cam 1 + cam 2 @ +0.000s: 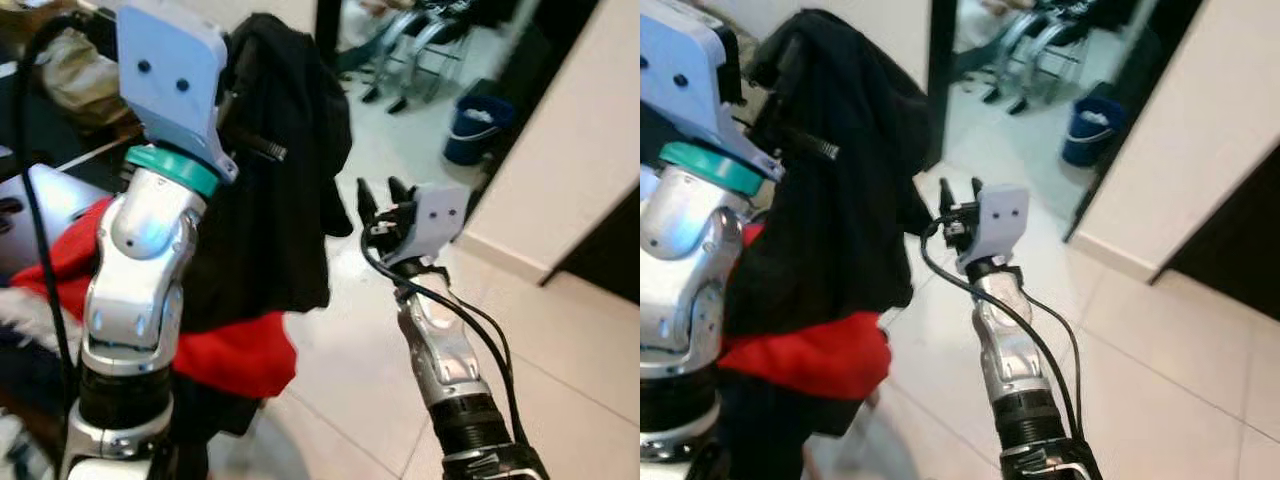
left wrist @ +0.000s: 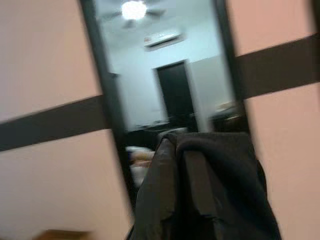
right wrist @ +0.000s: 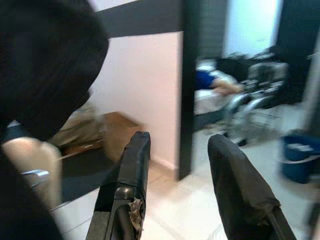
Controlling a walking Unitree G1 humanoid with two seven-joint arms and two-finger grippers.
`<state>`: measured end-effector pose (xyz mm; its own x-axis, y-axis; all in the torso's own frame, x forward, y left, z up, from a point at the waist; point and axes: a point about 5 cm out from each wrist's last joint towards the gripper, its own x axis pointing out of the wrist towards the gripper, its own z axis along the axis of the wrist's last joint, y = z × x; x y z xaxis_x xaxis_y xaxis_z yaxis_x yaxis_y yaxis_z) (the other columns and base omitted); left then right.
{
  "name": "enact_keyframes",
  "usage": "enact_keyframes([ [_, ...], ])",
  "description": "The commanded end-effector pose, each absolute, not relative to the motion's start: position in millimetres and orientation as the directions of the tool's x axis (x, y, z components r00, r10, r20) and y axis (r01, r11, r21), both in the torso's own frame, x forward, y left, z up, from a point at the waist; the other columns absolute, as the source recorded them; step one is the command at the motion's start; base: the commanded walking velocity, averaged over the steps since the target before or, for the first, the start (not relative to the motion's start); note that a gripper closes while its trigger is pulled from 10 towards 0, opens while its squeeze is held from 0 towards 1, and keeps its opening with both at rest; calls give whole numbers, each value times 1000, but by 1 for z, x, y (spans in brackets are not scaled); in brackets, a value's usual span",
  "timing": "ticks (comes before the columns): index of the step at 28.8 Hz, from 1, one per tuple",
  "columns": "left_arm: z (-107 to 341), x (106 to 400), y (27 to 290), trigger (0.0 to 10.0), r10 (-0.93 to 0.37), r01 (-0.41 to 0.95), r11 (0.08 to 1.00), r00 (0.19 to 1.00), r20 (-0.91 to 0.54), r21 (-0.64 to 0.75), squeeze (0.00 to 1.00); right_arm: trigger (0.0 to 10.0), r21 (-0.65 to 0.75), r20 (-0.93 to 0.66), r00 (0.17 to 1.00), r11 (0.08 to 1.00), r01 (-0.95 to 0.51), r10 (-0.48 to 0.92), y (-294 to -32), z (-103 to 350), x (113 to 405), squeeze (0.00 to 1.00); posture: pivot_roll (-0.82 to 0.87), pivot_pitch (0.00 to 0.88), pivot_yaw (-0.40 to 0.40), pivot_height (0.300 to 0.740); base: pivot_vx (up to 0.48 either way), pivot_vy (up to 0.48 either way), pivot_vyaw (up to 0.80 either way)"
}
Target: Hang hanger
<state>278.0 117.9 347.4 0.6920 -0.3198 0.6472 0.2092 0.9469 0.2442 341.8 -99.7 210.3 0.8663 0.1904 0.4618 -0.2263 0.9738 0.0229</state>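
A black garment [image 1: 270, 170] hangs draped from the raised left arm, its folds falling over red fabric below; the hanger beneath it is hidden by the dark cloth, left of the doorway.

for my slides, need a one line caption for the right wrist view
Right gripper open with nothing between its black fingers, dark garment close beside it, doorway and blue bucket beyond.
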Motion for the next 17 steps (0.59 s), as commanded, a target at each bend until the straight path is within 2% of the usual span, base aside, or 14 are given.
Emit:
enact_keyframes([
  [1,347,272,114,10000,-344,246,939,676,652,241,0,10000,33,450,872,972,-233,193,-97,205,340,0,92,67,16,740,0,0,-800],
  [8,338,266,103,10000,-364,342,925,680,637,163,0,10000,32,453,871,973,-229,190,-99,207,340,0,97,68,13,740,0,0,-800],
  [13,336,266,100,10000,-381,369,916,684,622,156,0,10000,28,459,868,974,-227,189,-99,208,341,0,94,67,14,740,0,0,-800],
  [17,324,269,101,10000,-389,391,911,717,578,128,0,10000,12,465,867,978,-209,179,-102,209,340,0,85,69,18,740,0,0,-800],
])
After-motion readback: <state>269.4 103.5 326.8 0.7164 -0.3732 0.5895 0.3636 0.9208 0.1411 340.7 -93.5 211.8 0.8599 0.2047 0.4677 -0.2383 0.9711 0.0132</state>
